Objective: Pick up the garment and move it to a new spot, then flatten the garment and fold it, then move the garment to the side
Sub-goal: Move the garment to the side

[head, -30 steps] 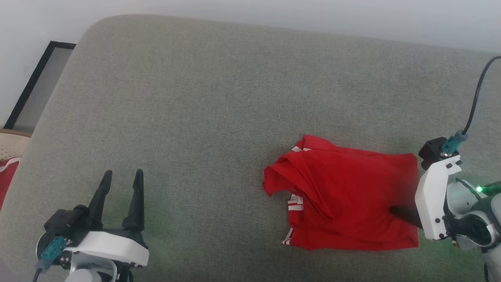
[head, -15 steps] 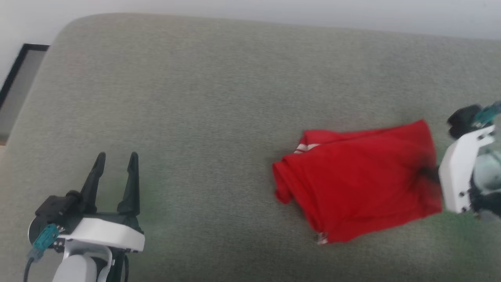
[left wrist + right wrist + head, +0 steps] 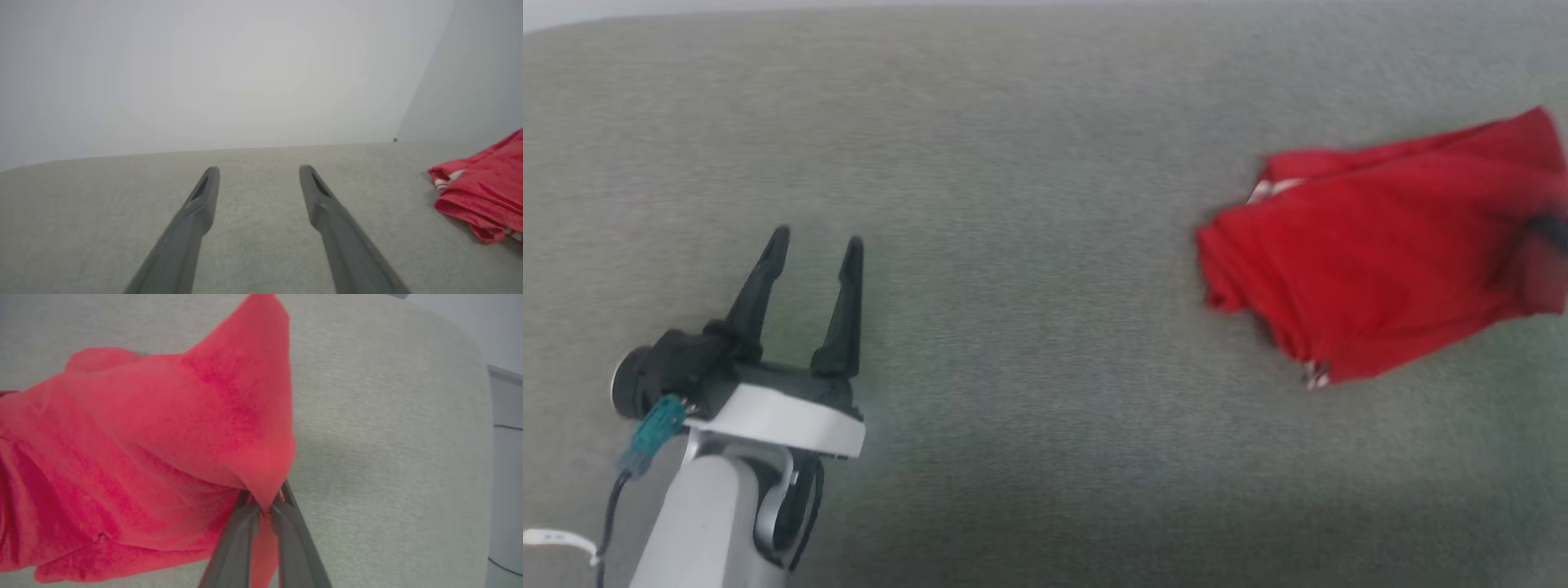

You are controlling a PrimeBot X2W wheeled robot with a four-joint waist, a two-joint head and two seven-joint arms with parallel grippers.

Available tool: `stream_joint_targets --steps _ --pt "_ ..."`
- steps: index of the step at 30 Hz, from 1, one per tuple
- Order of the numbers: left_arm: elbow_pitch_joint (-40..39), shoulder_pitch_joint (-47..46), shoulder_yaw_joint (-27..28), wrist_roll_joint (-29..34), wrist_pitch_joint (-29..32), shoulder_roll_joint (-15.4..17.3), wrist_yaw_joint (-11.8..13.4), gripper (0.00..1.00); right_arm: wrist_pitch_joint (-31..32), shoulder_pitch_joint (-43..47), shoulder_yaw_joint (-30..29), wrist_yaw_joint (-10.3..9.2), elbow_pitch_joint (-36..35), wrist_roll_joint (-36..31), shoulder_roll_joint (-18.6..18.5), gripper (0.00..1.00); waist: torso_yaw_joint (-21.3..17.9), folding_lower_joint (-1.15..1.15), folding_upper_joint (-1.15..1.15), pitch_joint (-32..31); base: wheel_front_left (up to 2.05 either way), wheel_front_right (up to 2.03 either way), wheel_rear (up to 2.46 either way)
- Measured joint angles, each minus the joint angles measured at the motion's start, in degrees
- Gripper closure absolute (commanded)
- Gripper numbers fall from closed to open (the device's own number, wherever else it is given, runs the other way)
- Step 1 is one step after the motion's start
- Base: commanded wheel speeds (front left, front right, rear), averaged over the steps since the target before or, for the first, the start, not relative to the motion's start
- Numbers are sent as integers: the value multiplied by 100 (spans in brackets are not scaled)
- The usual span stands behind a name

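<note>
The garment, a folded red shirt with a bit of white striped trim, lies at the right edge of the grey cushion in the head view. Its right end is lifted, pinched between the dark fingers of my right gripper, which is shut on the red cloth. In the right wrist view the garment drapes away from that pinch toward the left. My left gripper rests open and empty over the cushion at the lower left, far from the shirt. The left wrist view shows the garment at its right edge.
A broad grey fabric cushion carries everything, with a pale wall behind it. In the right wrist view the cushion's rounded edge drops off at the right.
My right gripper closed on the garment's right edge and dragged it rightward, raising that end. The head camera shifted too, so the scene sits differently in view. The left gripper stayed open.
</note>
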Motion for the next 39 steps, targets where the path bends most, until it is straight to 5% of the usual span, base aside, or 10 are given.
stream_joint_targets --steps 20,39 --pt "23 -1355 -1172 -2 -1 311 0 0 -2015 -1727 341 1 2259 -517 -815 100 -1125 0 0 1106 0 0 0" --pt "25 -1930 -1513 -94 -4 263 -5 0 -3099 -2727 291 0 4434 -1168 -505 100 -813 0 0 1704 0 0 0"
